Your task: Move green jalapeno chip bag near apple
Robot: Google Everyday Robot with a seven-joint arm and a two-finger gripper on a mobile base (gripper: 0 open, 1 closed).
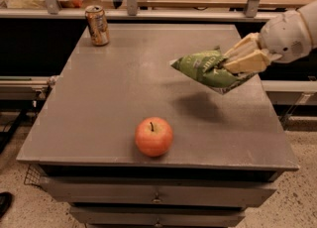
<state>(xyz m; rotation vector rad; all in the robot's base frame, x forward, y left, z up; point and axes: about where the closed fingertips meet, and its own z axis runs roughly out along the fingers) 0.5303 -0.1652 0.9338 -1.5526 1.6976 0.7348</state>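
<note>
Gripper (229, 61) pinched green jalapeno chip bag (200, 67) above table (124, 83). Bag's right end was hidden behind the fingers (250, 63); arm cropped at frame edge. Apple (154, 137) sat well apart.

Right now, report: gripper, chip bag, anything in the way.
Gripper shut on green jalapeno chip bag, airborne over table's right side. Apple near front edge, apart from bag. Drink can far-left corner, off the path.

Possibly "CHIPS" in white on the green jalapeno chip bag (203, 68), in jaws over the table (124, 88).
</note>
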